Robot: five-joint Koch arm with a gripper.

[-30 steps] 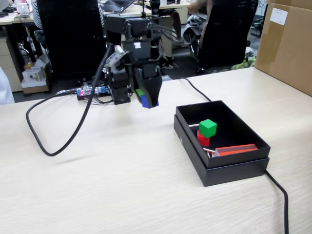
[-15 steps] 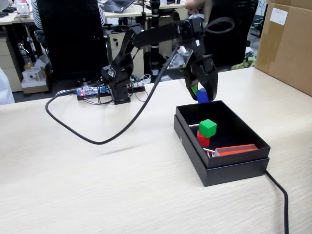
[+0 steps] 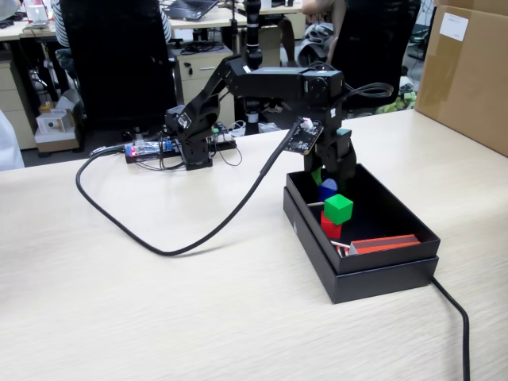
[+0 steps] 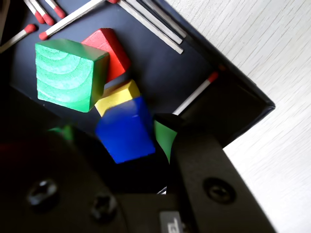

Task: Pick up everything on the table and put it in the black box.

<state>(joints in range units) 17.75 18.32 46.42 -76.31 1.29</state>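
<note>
The table (image 3: 159,302) carries the black box (image 3: 381,278) near its right edge in the fixed view, and no cube lies on the bare wood. The arm reaches over the far-left corner of the box, so that the gripper (image 4: 138,138) hangs low inside it, probably to release without a bounce. Its jaws are open around the blue cube (image 4: 126,131), which is glossy with sharp edges. The green cube (image 4: 68,73) rests tilted on the red cube (image 4: 111,51); the yellow cube (image 4: 115,96) touches the blue one. Thin strips (image 4: 150,22) lie along the wall.
</note>
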